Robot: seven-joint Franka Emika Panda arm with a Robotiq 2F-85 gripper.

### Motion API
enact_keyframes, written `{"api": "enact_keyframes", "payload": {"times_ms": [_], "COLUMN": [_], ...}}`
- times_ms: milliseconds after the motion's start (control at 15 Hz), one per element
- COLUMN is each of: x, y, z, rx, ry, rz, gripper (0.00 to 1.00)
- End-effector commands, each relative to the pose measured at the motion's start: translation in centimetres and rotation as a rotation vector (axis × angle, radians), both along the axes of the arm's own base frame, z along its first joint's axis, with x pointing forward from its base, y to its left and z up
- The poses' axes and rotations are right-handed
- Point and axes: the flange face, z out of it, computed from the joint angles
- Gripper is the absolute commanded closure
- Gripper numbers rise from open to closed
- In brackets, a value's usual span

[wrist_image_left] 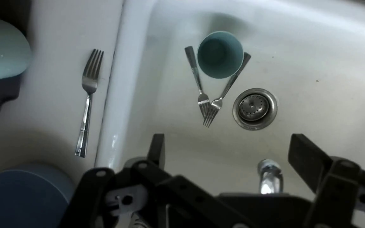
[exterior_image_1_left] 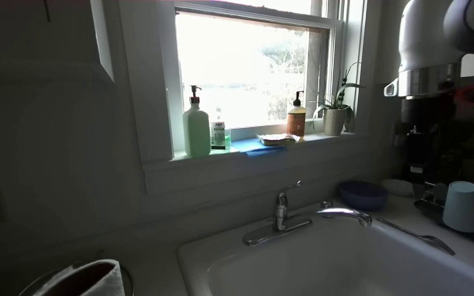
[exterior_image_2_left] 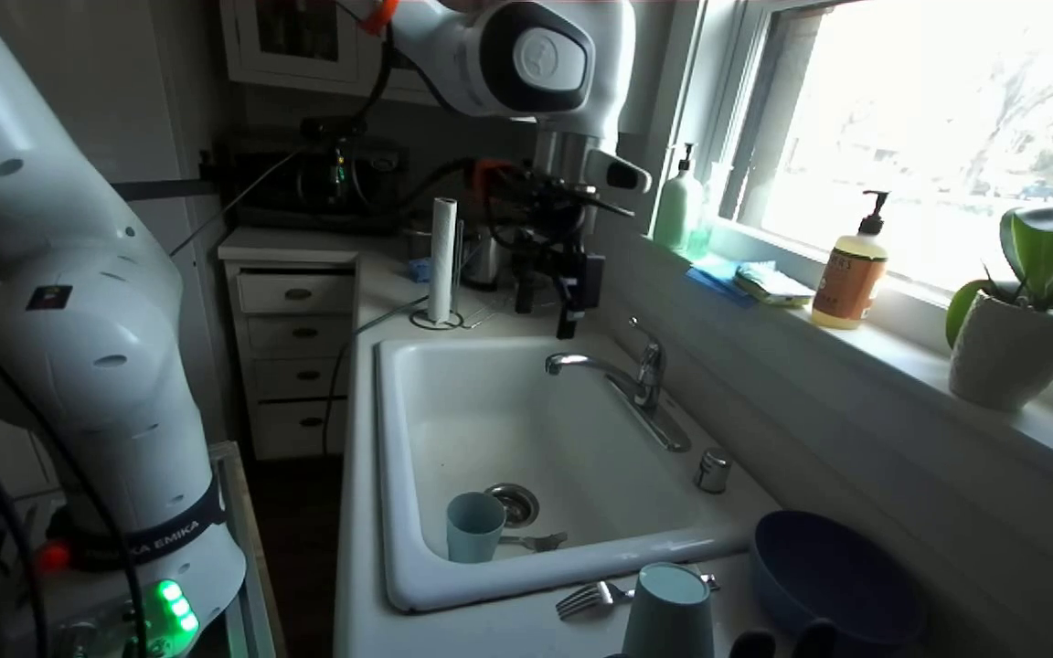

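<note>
My gripper (wrist_image_left: pixel 227 144) is open and empty, its black fingers spread wide over the white sink (exterior_image_2_left: pixel 398 475). It also shows in an exterior view (exterior_image_2_left: pixel 547 315), high above the sink's far end. The chrome faucet spout (wrist_image_left: pixel 270 179) appears between the fingers in the wrist view, below them. A light-blue cup (wrist_image_left: pixel 220 54) stands upright in the sink. Two forks lie beside it with their tines crossed, a left fork (wrist_image_left: pixel 196 77) and a right fork (wrist_image_left: pixel 230 85). A third fork (wrist_image_left: pixel 87 101) lies on the counter beside the sink. The drain (wrist_image_left: pixel 254 109) is right of the forks.
An upside-down light-blue cup (exterior_image_2_left: pixel 670 612) and a dark blue bowl (exterior_image_2_left: pixel 828 576) stand beside the sink. A paper towel roll (exterior_image_2_left: pixel 442 260) stands at its far end. The windowsill holds a green soap bottle (exterior_image_1_left: pixel 196 129), an orange-labelled bottle (exterior_image_1_left: pixel 296 121) and a potted plant (exterior_image_1_left: pixel 334 121).
</note>
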Motion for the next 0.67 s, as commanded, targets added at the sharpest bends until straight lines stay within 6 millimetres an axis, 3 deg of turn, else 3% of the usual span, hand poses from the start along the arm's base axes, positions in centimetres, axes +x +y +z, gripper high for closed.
{"api": "enact_keyframes", "payload": {"times_ms": [0,333,467,533,600], "x": [6.0,10.3,11.7,9.7,10.3], "y": [-5.5,-12.1,-14.9,-12.7,-13.8], "z": [-1.2,-1.8,-1.5,-1.9,-1.8], "rx": [0.037,0.099,0.087,0.081,0.076], "ry": [-0.03,-0.101,-0.131,-0.101,-0.111], "rz": [-0.023,-0.006,-0.087,-0.042,-0.06], "gripper": [0.0,0.0,0.0,0.0,0.0]}}
